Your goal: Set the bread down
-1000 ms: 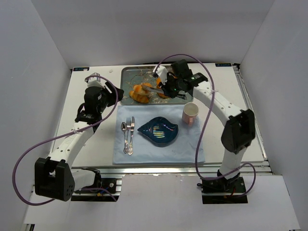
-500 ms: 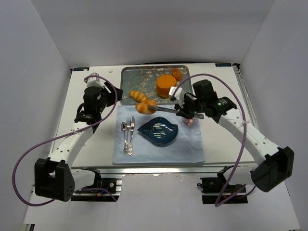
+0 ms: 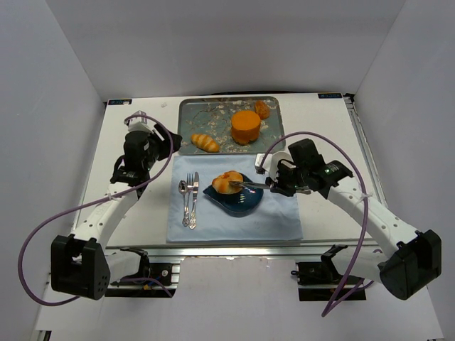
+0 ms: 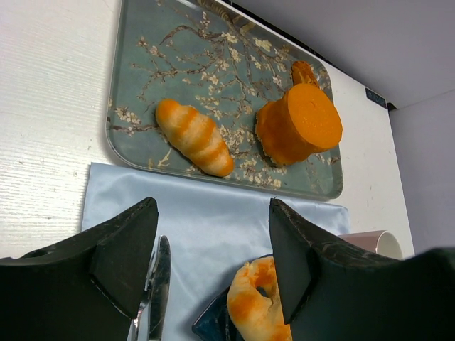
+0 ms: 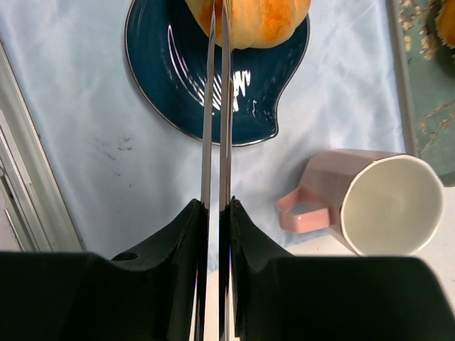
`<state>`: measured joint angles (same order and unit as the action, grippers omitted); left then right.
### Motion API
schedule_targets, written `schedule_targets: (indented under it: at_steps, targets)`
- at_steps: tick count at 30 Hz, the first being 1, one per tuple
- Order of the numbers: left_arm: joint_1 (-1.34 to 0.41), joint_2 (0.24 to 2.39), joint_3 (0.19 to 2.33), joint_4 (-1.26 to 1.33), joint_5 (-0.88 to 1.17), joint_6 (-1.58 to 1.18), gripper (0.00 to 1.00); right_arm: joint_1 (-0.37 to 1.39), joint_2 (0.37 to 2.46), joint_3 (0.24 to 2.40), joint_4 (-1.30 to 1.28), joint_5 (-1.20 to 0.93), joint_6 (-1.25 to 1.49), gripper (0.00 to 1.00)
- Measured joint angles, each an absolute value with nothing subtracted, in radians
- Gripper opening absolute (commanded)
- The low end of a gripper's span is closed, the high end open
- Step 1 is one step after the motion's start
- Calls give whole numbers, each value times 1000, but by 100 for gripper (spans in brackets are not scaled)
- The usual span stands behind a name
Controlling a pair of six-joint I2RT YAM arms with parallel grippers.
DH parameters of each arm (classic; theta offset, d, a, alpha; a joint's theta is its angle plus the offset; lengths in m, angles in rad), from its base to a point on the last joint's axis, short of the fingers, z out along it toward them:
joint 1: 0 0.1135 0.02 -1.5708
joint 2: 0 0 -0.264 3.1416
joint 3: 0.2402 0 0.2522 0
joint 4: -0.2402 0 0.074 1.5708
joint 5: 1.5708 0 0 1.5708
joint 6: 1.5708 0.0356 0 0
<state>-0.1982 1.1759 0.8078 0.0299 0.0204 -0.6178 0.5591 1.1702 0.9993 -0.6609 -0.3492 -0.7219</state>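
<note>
Bread at the plate
Left fingers (image 4: 121, 249) are apart, empty. The bread (image 3: 228, 182) is on the blue plate (image 3: 245, 202), pinched by tongs (image 3: 252, 185) that the right fingers (image 5: 252, 241) squeeze. Let go slowly so it does not roll.

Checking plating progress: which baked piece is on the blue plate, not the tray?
The round knotted bun, at the tips of the tongs in the right gripper. The ridged long roll and the orange cake lie on the tray.
</note>
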Motion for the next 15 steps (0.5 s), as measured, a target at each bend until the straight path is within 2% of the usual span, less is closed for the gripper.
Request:
schedule_targets:
  at_steps: [5,9,12,15]
  targets:
    - [-198,1161,805,31,20,-618,73,559,1171,970,-683,-335,-762,1]
    - [-198,1150,796,31,20,-619,73,559,1171,966,-702,-327,-790,8]
    - [-198,1150,793,30,20,-619,73,559,1171,966,-717,-325,-807,24]
    - [-198,1150,793,31,20,-620,73,559,1171,966,-736,-324,-820,32]
